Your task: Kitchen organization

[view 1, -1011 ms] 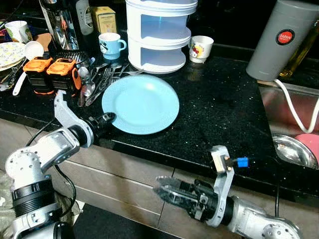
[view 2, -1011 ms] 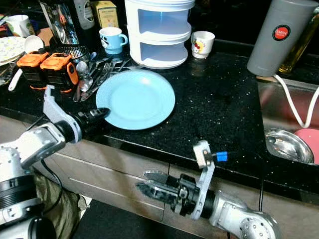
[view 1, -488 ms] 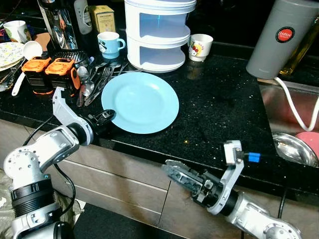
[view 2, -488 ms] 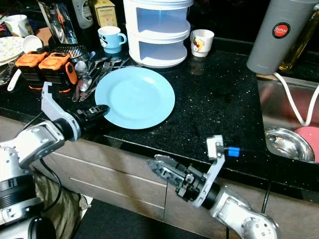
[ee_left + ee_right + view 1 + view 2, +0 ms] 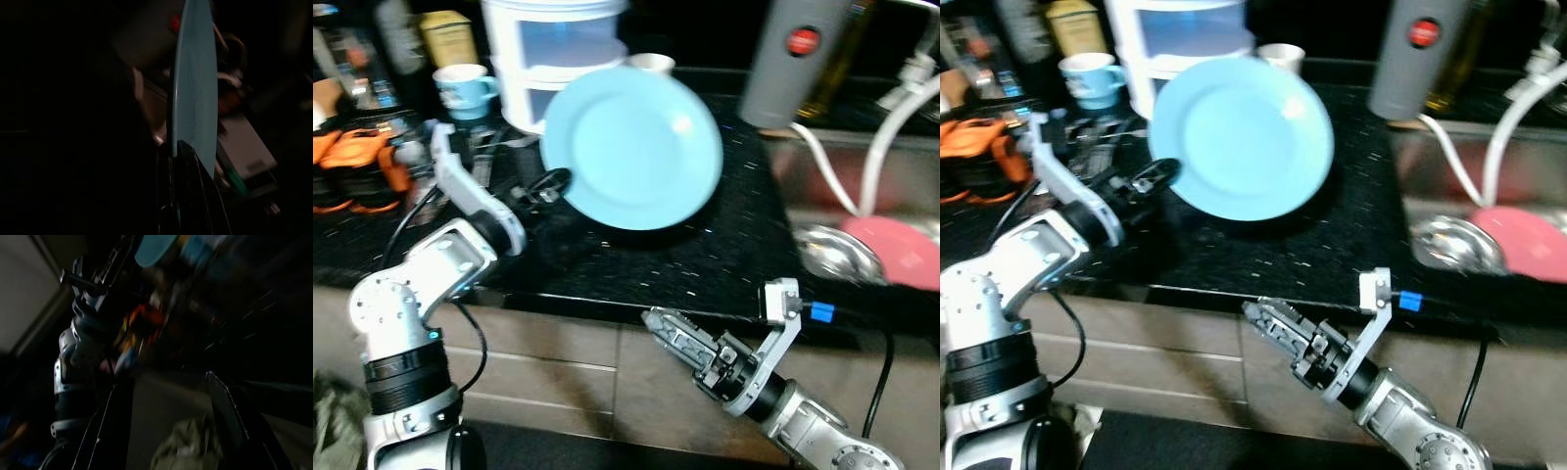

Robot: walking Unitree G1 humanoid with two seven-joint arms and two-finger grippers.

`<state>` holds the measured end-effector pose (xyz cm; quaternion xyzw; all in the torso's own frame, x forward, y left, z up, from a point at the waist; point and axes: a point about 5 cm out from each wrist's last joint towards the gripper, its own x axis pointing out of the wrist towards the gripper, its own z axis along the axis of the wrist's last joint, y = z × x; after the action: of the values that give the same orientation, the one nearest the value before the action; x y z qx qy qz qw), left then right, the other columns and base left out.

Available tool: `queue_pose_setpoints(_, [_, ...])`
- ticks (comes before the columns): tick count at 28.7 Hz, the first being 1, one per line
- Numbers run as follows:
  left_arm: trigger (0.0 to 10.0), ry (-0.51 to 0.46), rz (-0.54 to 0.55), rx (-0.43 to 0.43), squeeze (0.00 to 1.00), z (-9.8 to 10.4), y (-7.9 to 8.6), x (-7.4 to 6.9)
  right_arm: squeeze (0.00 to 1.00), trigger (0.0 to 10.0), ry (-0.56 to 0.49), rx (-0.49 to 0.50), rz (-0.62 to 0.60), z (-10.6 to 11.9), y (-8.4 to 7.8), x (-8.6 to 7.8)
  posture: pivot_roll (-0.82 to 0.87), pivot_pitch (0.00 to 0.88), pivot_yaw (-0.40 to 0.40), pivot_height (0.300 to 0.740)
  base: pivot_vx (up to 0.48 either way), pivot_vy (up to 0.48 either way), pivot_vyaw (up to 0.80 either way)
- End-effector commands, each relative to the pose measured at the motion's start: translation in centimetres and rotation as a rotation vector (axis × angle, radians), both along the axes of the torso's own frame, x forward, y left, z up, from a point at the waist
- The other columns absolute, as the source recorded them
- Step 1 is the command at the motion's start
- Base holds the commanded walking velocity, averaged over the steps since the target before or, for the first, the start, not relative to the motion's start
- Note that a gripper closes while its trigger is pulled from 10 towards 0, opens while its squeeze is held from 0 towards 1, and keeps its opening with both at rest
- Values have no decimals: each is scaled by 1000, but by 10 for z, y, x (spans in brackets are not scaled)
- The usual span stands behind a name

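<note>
A light blue plate (image 5: 632, 145) hangs tilted above the black counter (image 5: 636, 269), its face turned toward me. My left gripper (image 5: 551, 183) is shut on the plate's left rim; the left wrist view shows the plate (image 5: 194, 103) edge-on between the black fingers (image 5: 183, 161). My right gripper (image 5: 666, 331) is open below the counter's front edge, in front of the cabinet doors, holding nothing. Its two fingers (image 5: 230, 406) stand apart in the dark right wrist view.
A white tiered container (image 5: 543, 49) and a blue mug (image 5: 463, 86) stand at the back. Orange-black blocks (image 5: 357, 166) and loose cutlery (image 5: 489, 147) lie at the left. A grey cylinder (image 5: 798, 54) stands beside the sink (image 5: 862, 245), which holds a steel bowl (image 5: 837, 257) and a pink dish (image 5: 899, 245).
The left gripper has lifted the blue plate off the counter and tilted it upright. The camera has swung right, showing more sink. The right gripper stays low and open.
</note>
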<state>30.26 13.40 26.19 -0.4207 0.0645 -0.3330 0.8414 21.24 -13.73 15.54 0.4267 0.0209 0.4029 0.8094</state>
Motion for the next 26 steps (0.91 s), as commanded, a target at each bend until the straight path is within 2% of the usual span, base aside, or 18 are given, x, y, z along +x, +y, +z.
queue_pose_setpoints(1, [10000,-27,-23,-12,0,3,-5,-2,0,10000,-16,15,-41,3,-4,-1,23,46,61,740,0,0,-800])
queue_pose_setpoints(9, [10000,-32,-23,-3,0,0,-9,0,0,10000,-9,26,-120,4,-9,-2,15,42,64,740,0,0,-800])
queue_pose_setpoints(16, [10000,-51,65,-27,0,7,-5,9,0,10000,6,20,-175,2,-14,-1,4,35,62,740,0,0,-800])
queue_pose_setpoints(19, [10000,-55,99,9,0,8,-4,14,0,10000,5,6,-199,2,-15,0,1,33,60,740,0,0,-800])
queue_pose_setpoints(22, [10000,-86,104,107,0,10,-8,17,0,10000,3,2,-209,2,-16,1,-4,33,61,740,0,0,-800])
queue_pose_setpoints(23, [10000,-86,104,107,0,10,-8,17,0,10000,3,2,-209,2,-16,1,-4,33,61,740,0,0,-800])
queue_pose_setpoints(26, [10000,-101,107,187,0,10,-15,24,0,10000,-7,17,-222,3,-17,1,-6,34,62,740,0,0,-800])
